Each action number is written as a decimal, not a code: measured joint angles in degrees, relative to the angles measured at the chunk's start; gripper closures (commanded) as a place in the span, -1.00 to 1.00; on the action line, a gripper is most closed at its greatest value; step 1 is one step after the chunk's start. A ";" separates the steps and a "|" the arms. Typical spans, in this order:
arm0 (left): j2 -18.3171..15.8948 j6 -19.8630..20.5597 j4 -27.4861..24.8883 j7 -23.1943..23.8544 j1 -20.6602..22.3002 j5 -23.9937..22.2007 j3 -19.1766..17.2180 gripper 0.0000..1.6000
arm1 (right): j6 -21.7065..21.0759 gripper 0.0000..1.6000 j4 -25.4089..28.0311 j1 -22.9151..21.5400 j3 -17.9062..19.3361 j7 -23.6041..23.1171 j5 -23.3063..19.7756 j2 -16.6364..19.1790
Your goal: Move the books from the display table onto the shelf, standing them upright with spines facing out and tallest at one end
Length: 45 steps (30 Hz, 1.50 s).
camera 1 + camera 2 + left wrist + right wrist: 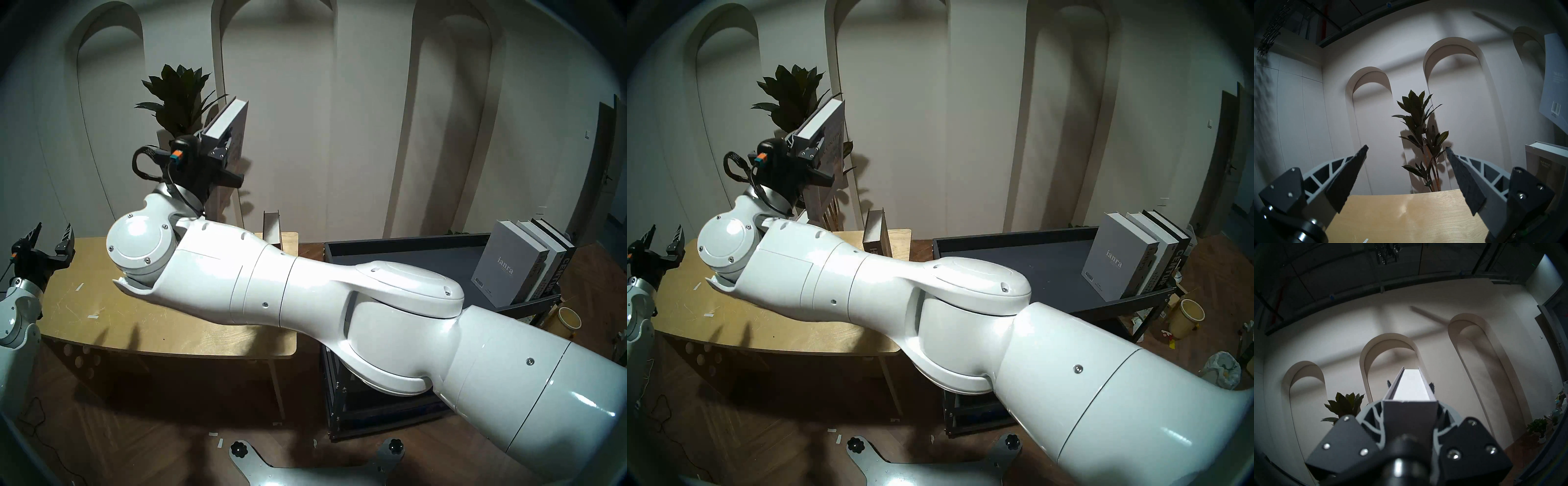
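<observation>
So I've got the right gripper (222,144) clamped on a big grey hardcover (226,117), gripping it by its side edge, towards the top, with much of the book hanging below the fingers, well above the display table (169,325). That's the bit that worries me: it's a heavy book held by a short bite, so if I swing the arm across fast it could pivot in the pads or slip out entirely. One brown book (876,234) and a grey one are left standing on the table, and the held one could clip them on the way over. On the shelf (400,263), three or four books (505,264) already lean against each other at the right end, not dead upright, so nudging them while setting this one down could domino the lot over the low rim. My forearm also hides much of the tray from the head view, so placement is half blind. Left gripper (51,239) is parked wide apart and empty over the table's left edge.
</observation>
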<state>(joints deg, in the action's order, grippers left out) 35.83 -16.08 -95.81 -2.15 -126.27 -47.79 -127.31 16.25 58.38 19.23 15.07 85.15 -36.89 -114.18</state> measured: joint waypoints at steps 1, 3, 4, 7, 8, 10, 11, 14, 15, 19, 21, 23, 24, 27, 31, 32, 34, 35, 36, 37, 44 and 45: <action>0.00 0.00 0.00 0.00 0.00 0.00 0.00 -1.00 | -0.37 1.00 0.53 -0.20 0.39 0.00 0.34 0.15; 0.01 0.00 0.00 -0.01 0.00 0.01 0.00 -1.00 | -1.94 1.00 2.77 -0.91 1.84 0.00 1.71 1.04; 0.01 0.00 0.00 -0.01 0.00 0.01 0.00 -1.00 | -2.42 1.00 3.48 -1.11 2.26 0.00 2.12 1.38; 0.01 0.00 0.00 -0.01 0.00 0.01 0.00 -1.00 | -4.53 1.00 6.21 -1.79 4.04 0.00 3.40 2.84; 0.01 0.00 0.00 -0.01 0.00 0.01 0.00 -1.00 | -5.06 1.00 6.84 -1.95 4.49 0.00 3.60 3.20; 0.01 0.00 0.00 -0.01 0.00 0.01 0.00 -1.00 | -6.74 1.00 8.81 -2.30 5.81 0.00 4.10 4.42; 0.01 0.00 0.00 -0.01 0.00 0.01 0.00 -1.00 | -7.41 1.00 9.55 -2.38 6.29 0.00 4.18 4.88; 0.01 0.00 0.01 -0.02 0.00 0.01 0.00 -1.00 | -9.96 1.00 12.23 -2.55 8.12 0.00 4.36 6.87; 0.01 0.00 0.01 -0.02 0.01 0.01 0.00 -1.00 | -11.11 1.00 13.35 -2.56 8.98 0.00 4.38 7.81; 0.01 0.00 0.01 -0.02 0.02 0.01 0.03 -1.00 | -14.13 1.00 16.13 -2.54 11.40 0.01 4.30 10.33; 0.01 0.00 0.02 -0.02 0.02 0.01 0.04 -1.00 | -16.38 1.00 17.94 -2.48 13.03 0.01 4.24 12.12; 0.01 0.00 0.02 -0.02 0.02 0.01 0.05 -1.00 | -17.77 1.00 19.03 -2.45 14.04 0.01 4.19 13.24; 0.01 0.00 0.02 -0.02 0.02 0.01 0.05 -1.00 | -18.52 1.00 19.64 -2.43 14.53 0.01 4.16 13.81; 0.01 0.00 0.03 -0.03 0.02 0.01 0.07 -1.00 | -21.16 1.00 21.70 -2.38 16.21 0.01 3.98 15.93; 0.01 0.00 0.03 -0.03 0.03 0.01 0.09 -1.00 | -25.00 1.00 24.49 -2.33 18.38 -0.06 2.98 18.95; 0.01 0.00 0.03 -0.03 0.03 0.01 0.09 -1.00 | -25.82 1.00 25.06 -2.32 18.75 -0.14 2.58 19.58; 0.01 0.00 0.04 -0.03 0.03 0.01 0.10 -1.00 | -27.79 1.00 26.40 -2.25 19.57 -0.50 1.54 21.11; 0.01 0.00 0.04 -0.03 0.03 0.01 0.11 -1.00 | -28.69 1.00 26.99 -2.20 19.89 -0.71 1.01 21.80; 0.01 0.00 0.04 -0.03 0.03 0.01 0.11 -1.00 | -29.89 1.00 27.76 -2.11 20.31 -1.03 0.28 22.71; 0.01 0.00 0.04 -0.03 0.03 0.01 0.12 -1.00 | -30.70 1.00 28.28 -2.04 20.55 -1.26 -0.26 23.32; 0.01 0.00 0.05 -0.04 0.04 0.01 0.14 -1.00 | -37.13 1.00 32.23 -1.10 22.53 -3.34 -4.90 28.02; 0.01 0.00 0.05 -0.04 0.04 0.01 0.14 -1.00 | -37.88 1.00 32.68 -0.96 22.81 -3.61 -5.45 28.59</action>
<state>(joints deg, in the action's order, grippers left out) 35.84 -16.08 -95.77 -2.19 -126.23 -47.78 -127.17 -21.63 91.06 18.27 37.88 81.54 -42.34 -85.59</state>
